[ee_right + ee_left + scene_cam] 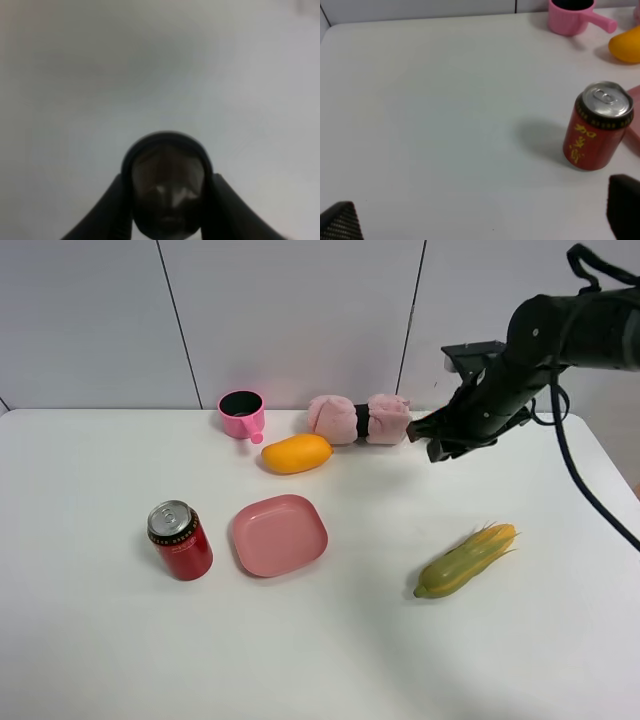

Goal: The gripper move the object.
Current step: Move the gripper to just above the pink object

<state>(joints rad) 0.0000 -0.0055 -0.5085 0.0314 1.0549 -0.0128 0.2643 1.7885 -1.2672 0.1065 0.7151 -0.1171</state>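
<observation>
Sitting clamped between fingers of the right hand [168, 212], the object [168, 182].

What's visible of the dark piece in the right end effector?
The piece is small and dark grey-brown, with a rounded top and a smooth, slightly glossy surface that shows pale highlights. The material can't be told. It is clamped between the black fingers of the right end effector, which touch it on both sides. Its lower part runs out of the wrist view. Behind it is only a blurred pale background. In the high view the end effector hides it.
</observation>
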